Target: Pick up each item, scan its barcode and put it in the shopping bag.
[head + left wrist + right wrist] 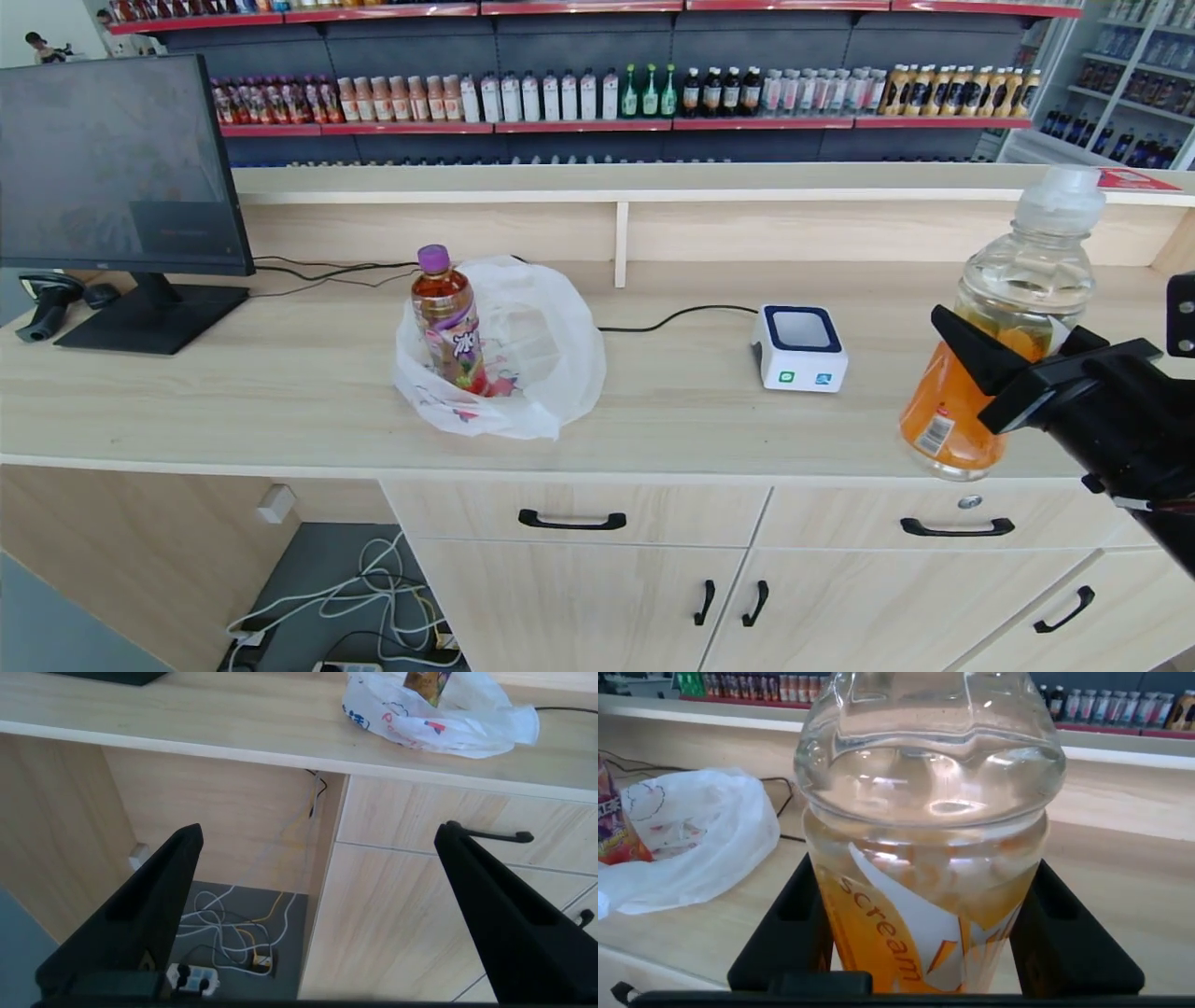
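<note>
My right claw [1004, 364] grips the orange drink bottle [1022, 280] round its labelled middle, nearly upright to the right of the scanner [800, 346], a rigid, smooth, part-full load that could slip, with the shopping bag [551, 345] left of the scanner.

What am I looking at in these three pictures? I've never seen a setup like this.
A two-armed robot stands at a shop counter. The wide picture comes from its head camera, the other two from cameras on its wrists. On the counter are a monitor, a white shopping bag with a purple-capped bottle standing in it, and a small white barcode scanner. The right gripper is clamped on a tilted orange drink bottle. The left gripper is open, low in front of the cabinets.
</note>
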`<state>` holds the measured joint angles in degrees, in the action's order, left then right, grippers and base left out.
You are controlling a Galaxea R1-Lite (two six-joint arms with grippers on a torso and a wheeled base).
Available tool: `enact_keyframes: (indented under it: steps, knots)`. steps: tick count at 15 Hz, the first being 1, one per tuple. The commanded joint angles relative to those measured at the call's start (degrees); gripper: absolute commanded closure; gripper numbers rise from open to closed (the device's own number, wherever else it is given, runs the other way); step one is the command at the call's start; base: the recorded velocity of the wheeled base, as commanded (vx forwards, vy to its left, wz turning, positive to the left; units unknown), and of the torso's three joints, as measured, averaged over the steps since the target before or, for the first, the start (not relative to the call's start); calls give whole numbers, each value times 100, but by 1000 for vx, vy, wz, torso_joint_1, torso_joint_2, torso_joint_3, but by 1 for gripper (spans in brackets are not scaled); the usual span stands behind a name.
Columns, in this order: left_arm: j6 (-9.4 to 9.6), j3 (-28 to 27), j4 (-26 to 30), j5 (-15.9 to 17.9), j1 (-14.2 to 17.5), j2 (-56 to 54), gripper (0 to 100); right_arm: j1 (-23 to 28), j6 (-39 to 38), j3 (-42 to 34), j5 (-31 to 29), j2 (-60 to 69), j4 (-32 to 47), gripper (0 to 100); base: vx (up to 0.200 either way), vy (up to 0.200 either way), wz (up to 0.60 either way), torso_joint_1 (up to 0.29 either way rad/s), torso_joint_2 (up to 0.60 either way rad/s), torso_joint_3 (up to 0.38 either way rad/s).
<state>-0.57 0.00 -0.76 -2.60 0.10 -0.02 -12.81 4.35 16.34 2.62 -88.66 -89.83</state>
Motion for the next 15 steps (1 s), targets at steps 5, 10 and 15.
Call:
enact_keyframes:
  steps: [5,10,15]
  knots:
    - [-4,0,-4,-4,-1,2,0,33,4,10,19,-28,-17,100,0,200,0,8,3,4]
    - [-4,0,-12,-4,-1,2,0,33,4,124,28,-72,-17,100,80,160,0,4,2,0]
    - [-13,0,-21,-4,-10,2,0,95,13,168,19,-116,-17,100,0,0,0,0,0,0]
